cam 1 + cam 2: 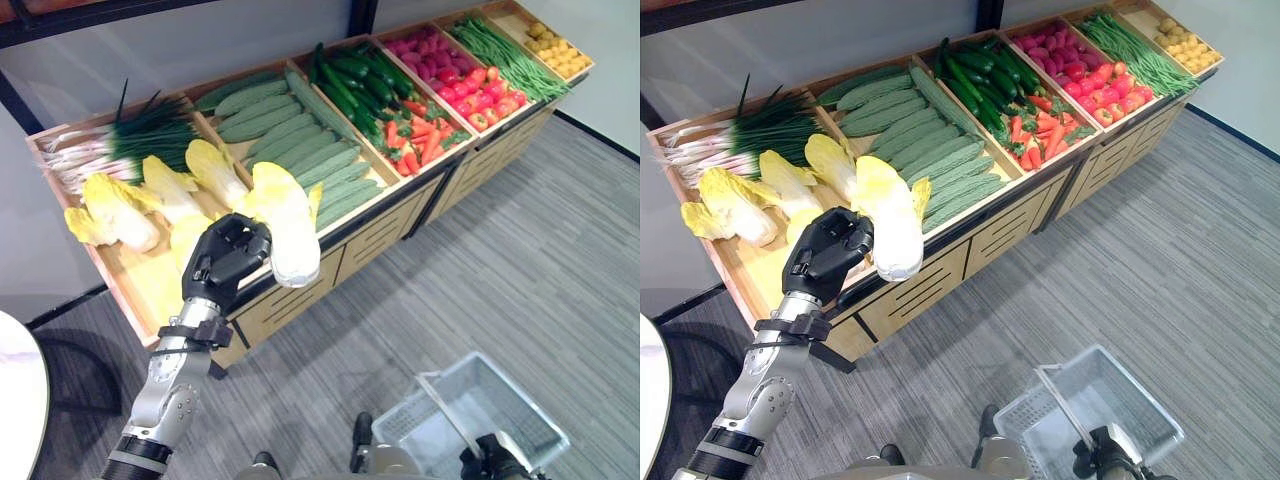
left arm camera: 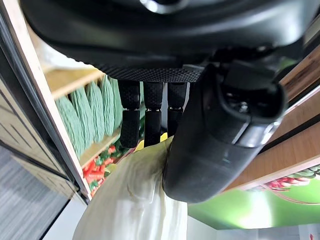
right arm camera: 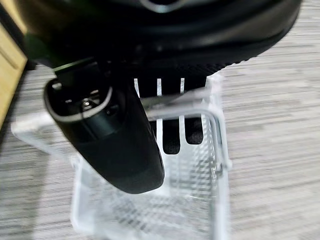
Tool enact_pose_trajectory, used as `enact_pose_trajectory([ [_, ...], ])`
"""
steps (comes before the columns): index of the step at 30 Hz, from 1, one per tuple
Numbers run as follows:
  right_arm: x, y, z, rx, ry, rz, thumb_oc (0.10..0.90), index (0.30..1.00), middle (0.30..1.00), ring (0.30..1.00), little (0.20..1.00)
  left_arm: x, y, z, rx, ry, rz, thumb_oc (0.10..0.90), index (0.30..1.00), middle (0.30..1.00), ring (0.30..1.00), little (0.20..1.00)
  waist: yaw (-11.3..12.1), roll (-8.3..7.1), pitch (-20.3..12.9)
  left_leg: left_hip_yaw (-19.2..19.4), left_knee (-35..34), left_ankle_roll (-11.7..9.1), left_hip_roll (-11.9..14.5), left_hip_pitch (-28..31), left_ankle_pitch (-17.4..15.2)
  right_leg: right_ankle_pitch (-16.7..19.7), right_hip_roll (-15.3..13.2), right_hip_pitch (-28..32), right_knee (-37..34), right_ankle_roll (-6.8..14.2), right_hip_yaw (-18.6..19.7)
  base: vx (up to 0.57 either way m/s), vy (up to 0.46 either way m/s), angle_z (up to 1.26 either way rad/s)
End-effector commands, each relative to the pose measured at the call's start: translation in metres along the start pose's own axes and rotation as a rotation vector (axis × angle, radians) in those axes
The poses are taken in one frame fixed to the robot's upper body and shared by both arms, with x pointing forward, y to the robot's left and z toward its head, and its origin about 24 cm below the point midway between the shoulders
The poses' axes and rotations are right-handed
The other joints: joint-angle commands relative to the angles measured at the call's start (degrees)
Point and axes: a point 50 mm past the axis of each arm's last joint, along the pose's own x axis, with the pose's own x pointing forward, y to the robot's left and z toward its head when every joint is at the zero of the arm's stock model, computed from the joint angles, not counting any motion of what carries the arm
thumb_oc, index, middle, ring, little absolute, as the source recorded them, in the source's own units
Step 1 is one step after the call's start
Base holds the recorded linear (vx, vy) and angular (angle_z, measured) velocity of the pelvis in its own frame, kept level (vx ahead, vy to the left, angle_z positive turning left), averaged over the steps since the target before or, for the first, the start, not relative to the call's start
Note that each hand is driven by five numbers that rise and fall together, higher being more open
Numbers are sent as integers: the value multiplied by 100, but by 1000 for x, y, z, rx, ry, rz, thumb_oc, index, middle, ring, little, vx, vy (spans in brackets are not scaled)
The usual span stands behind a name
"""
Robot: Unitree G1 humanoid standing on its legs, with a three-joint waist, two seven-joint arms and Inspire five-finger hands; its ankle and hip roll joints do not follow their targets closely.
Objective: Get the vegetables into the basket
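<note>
Now | left robot hand [image 1: 228, 256] grips cabbage [image 1: 285, 225] | right robot hand [image 3: 120, 135] clasps basket [image 3: 150, 210] handle

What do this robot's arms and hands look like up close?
The left arm is silver-grey metal, built in rounded segments with a black band at the wrist. The left hand is dark and bulky, with ridged black fingers and a smooth, glossy thumb. The right hand is equally dark.
</note>
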Motion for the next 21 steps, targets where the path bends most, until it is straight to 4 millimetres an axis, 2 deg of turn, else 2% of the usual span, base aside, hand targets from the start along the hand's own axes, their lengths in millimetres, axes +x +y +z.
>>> enact_pose_trajectory([
  [1, 4, -20, 0, -29, -6, -70, 400, 300, 300, 300, 300, 13, -33, 53, -11, -278, -197, 400, 300, 300, 300, 300, -11, -115, -330, -539, 12, -41, -3, -390, 23, -70, -340, 375, -221, 557, 75, 13, -173, -17],
  [4, 3, -23, -4, -26, 3, -80, 400, 300, 300, 300, 300, 13, -35, 49, -35, -273, -190, 400, 300, 300, 300, 300, -79, -25, -323, -502, -5, -149, 145, -337, 121, -154, -198, 430, -279, 484, 123, 19, -213, -21],
  [5, 4, -29, -4, -20, 1, -102, 400, 300, 300, 300, 300, 14, -37, 47, -60, -268, -189, 400, 300, 300, 300, 300, -136, 47, -306, -501, -25, -226, 264, -306, 203, -246, -77, 426, -248, 413, 176, 31, -268, -29],
  [8, 4, -32, 1, -9, -24, -118, 400, 300, 300, 300, 300, 15, -38, 45, -70, -263, -184, 400, 300, 300, 300, 300, -202, 129, -266, -508, 22, -322, 400, -336, 284, -347, 45, 415, -206, 331, 193, 0, -173, -25],
  [10, 5, -38, 5, -7, -45, -138, 400, 300, 300, 300, 300, 18, -40, 45, -83, -266, -191, 400, 300, 300, 300, 300, -229, 188, -202, -560, 284, -397, 512, -467, 298, -426, 120, 400, -162, 251, 211, -21, -235, -15],
  [11, 6, -45, 9, -13, -63, -158, 400, 300, 300, 300, 300, 19, -44, 43, -93, -266, -204, 400, 300, 300, 300, 300, -214, 198, -123, -762, 726, -462, 607, -607, 243, -498, 202, 448, -159, 152, 261, -12, -193, -10],
  [12, 6, -45, 9, -13, -63, -158, 400, 300, 300, 300, 300, 19, -44, 43, -93, -266, -204, 400, 300, 300, 300, 300, -218, 202, -121, -768, 742, -464, 613, -615, 234, -499, 206, 450, -159, 150, 257, -5, -158, -12],
  [13, 7, -51, 13, -18, -72, -174, 400, 300, 300, 300, 300, 21, -47, 43, -97, -270, -214, 400, 300, 300, 300, 300, -126, 229, -53, -1187, 895, -510, 556, -711, 382, -509, 262, 459, -151, 108, 360, 1, -41, -20],
  [14, 9, -58, 19, -20, -87, -196, 400, 300, 300, 300, 300, 22, -51, 43, -109, -277, -223, 400, 300, 300, 300, 300, 25, 236, -6, -2058, 729, -476, 279, -914, 338, -526, 275, 441, -149, 99, 500, -1, -39, -24],
  [15, 9, -58, 19, -20, -87, -196, 400, 300, 300, 300, 300, 22, -51, 43, -109, -277, -223, 400, 300, 300, 300, 300, 14, 230, -26, -2066, 721, -472, 269, -940, 356, -517, 267, 417, -151, 100, 492, 27, -40, -39],
  [16, 9, -60, 21, -20, -91, -203, 400, 300, 300, 300, 300, 22, -51, 42, -105, -274, -223, 400, 300, 300, 300, 300, 87, 221, -34, -2475, 551, -446, 194, -1027, 311, -520, 277, 409, -152, 111, 604, 68, -13, -54],
  [17, 9, -61, 20, -35, -88, -203, 400, 300, 300, 300, 300, 20, -49, 43, -104, -278, -213, 400, 300, 300, 300, 300, 184, 247, -66, -3043, 348, -443, 162, -1182, 417, -511, 319, 399, -165, 124, 777, 73, -14, -63],
  [18, 9, -61, 20, -35, -88, -203, 400, 300, 300, 300, 300, 20, -49, 43, -104, -278, -213, 400, 300, 300, 300, 300, 178, 247, -64, -3048, 338, -444, 162, -1173, 421, -516, 318, 405, -164, 124, 772, 74, 17, -43],
  [19, 9, -61, 20, -47, -91, -199, 400, 300, 300, 300, 300, 19, -48, 43, -103, -279, -208, 400, 300, 300, 300, 300, 225, 261, -71, -3314, 249, -452, 134, -1258, 508, -510, 345, 405, -172, 129, 868, 89, 40, -45],
  [20, 9, -61, 19, -51, -85, -199, 400, 300, 300, 300, 300, 18, -46, 43, -101, -281, -203, 400, 300, 300, 300, 300, 303, 295, -61, -3775, 94, -446, 17, -1334, 591, -539, 390, 444, -182, 124, 1012, 121, 72, -47],
  [21, 9, -61, 18, -49, -78, -197, 400, 300, 300, 300, 300, 17, -46, 43, -99, -283, -207, 400, 300, 300, 300, 300, 325, 311, -53, -3867, 84, -448, -33, -1337, 615, -538, 397, 484, -194, 127, 1090, 118, 94, -64],
])
